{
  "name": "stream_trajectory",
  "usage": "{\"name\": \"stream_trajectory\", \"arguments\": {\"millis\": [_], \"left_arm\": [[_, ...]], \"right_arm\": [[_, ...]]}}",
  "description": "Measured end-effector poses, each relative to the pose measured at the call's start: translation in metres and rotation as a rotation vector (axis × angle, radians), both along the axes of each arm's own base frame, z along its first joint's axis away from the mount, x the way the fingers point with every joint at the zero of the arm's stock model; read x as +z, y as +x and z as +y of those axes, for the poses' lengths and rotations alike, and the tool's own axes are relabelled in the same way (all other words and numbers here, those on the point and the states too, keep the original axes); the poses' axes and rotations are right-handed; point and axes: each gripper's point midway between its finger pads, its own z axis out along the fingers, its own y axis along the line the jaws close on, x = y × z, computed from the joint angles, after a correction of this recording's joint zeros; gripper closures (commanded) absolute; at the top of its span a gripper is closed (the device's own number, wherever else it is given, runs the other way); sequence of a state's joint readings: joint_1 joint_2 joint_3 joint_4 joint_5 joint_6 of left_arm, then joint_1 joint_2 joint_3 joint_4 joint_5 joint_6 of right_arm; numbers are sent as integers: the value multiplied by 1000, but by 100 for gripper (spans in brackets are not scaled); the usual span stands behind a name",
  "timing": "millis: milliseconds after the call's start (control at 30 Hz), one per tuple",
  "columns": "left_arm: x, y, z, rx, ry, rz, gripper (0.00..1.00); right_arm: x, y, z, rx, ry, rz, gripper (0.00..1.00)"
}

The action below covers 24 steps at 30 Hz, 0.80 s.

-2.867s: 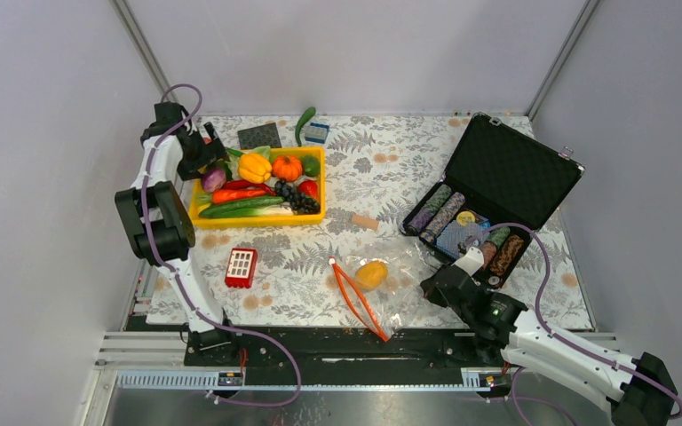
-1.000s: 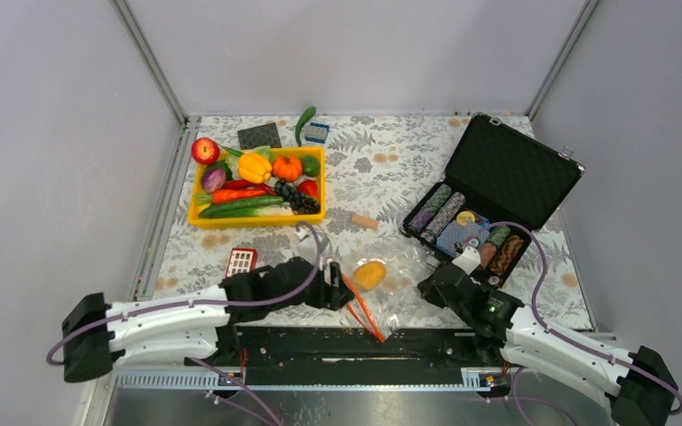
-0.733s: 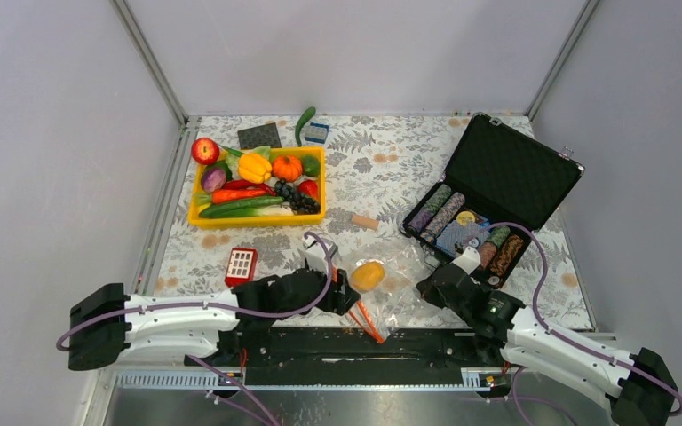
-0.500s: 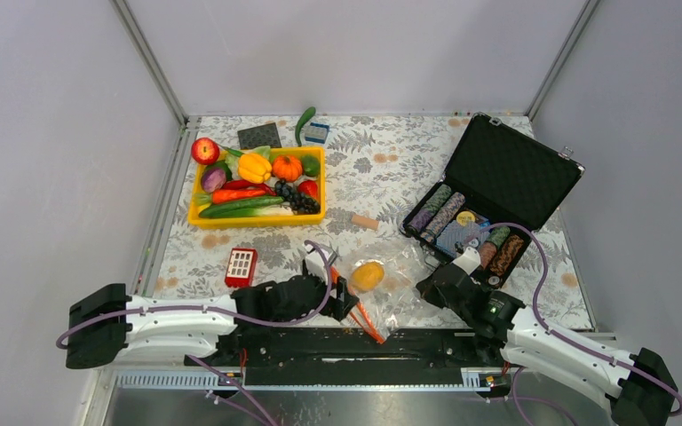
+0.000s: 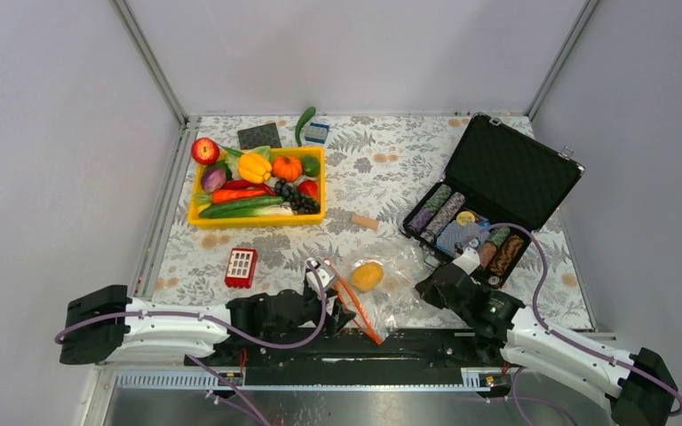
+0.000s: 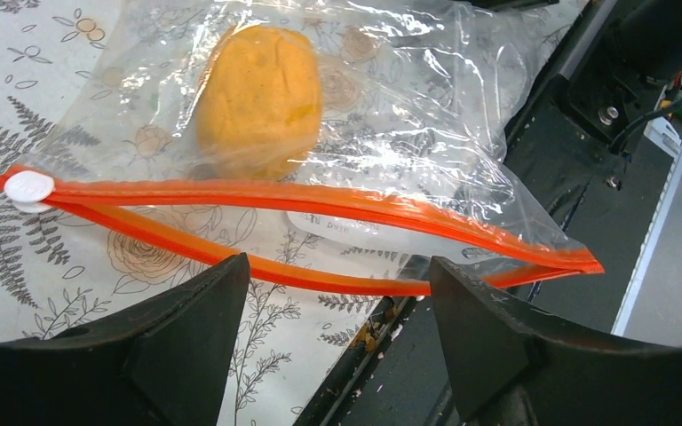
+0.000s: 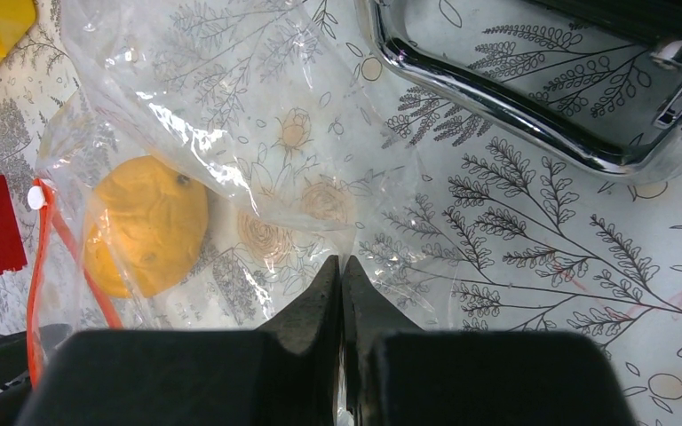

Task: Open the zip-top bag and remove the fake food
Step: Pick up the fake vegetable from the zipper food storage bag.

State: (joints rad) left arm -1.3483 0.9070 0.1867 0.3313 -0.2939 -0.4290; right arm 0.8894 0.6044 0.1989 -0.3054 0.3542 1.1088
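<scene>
The zip-top bag (image 5: 391, 293) lies at the table's near edge, crinkly and clear, its orange zip strip (image 6: 231, 195) parted into two lines. Inside sits one piece of fake food (image 5: 368, 276), a yellow-orange round fruit (image 6: 260, 98). My left gripper (image 5: 339, 309) is open, its fingertips (image 6: 231, 275) both along the nearer zip strip, which runs across the gap from one to the other. My right gripper (image 5: 428, 289) is shut on the bag's plastic at the far end from the zip (image 7: 340, 263). The fruit (image 7: 146, 235) shows through the bag (image 7: 257, 142).
A yellow tray (image 5: 262, 220) of produce stands at the back left, a red apple (image 5: 204, 149) beside its corner. An open black case (image 5: 506, 173) with chip rolls sits right. A red block (image 5: 241, 266) lies left of the bag. The black rail (image 5: 426, 342) borders the near edge.
My left arm swung from the yellow tray down to the bag, leaving the apple beside the tray. Over the last half second it drew back slightly from the zip strip. The right gripper has not moved.
</scene>
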Motion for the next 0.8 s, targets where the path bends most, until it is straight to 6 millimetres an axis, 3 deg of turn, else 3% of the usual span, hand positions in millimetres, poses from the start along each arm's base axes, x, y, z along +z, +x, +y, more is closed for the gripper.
{"name": "stream_trajectory", "arguments": {"millis": [167, 500, 667, 800], "left_arm": [[-1, -3, -5, -36, 15, -41, 27], [-23, 0, -8, -41, 116, -81, 25], [-11, 8, -18, -19, 101, -120, 25], [-2, 12, -23, -1, 78, -142, 24]], "right_arm": [[-1, 0, 0, -1, -1, 4, 100], [-1, -1, 1, 1, 3, 12, 99], [-2, -3, 1, 15, -3, 17, 74], [10, -2, -1, 32, -21, -4, 48]]}}
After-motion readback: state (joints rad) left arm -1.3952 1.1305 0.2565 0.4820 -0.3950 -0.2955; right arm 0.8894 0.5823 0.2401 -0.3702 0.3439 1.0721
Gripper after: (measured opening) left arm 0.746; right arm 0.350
